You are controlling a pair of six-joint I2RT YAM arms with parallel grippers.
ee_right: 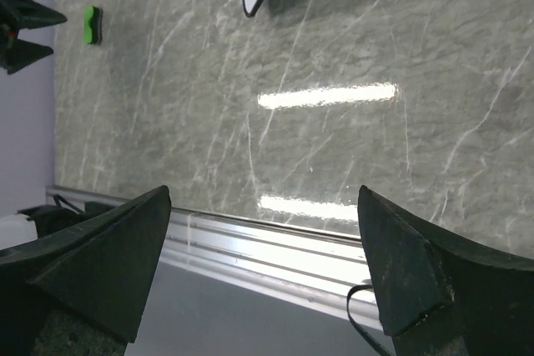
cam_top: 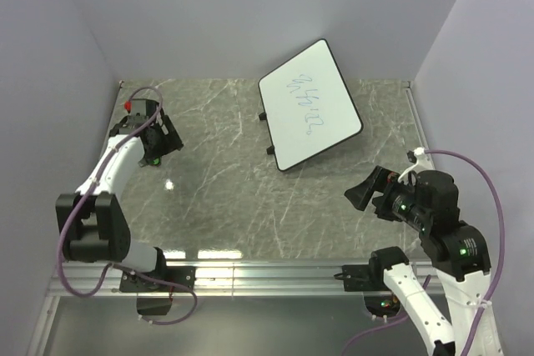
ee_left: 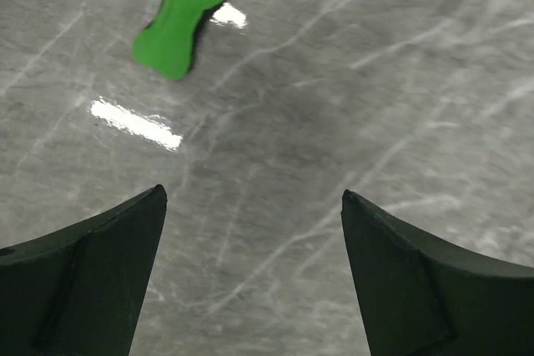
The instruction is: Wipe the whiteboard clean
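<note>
From above, the whiteboard (cam_top: 310,107) lies askew on the far part of the grey marbled table (cam_top: 217,189), with blue-green scribbles (cam_top: 299,93) across its middle and small black feet (cam_top: 270,150) on its left rim. The left gripper (cam_top: 160,141) hangs well to the left of the whiteboard. The right gripper (cam_top: 359,195) sits nearer than the whiteboard, off its near right corner.

In the left wrist view, that gripper's jaws stand wide apart over bare table, grasping nothing. A green eraser (ee_left: 182,16) lies ahead of them, touching neither.

In the right wrist view, the jaws are likewise spread and empty. One rounded corner of the whiteboard shows at the top edge. Far to its left lies the eraser, just beside the left gripper's tips.
</note>
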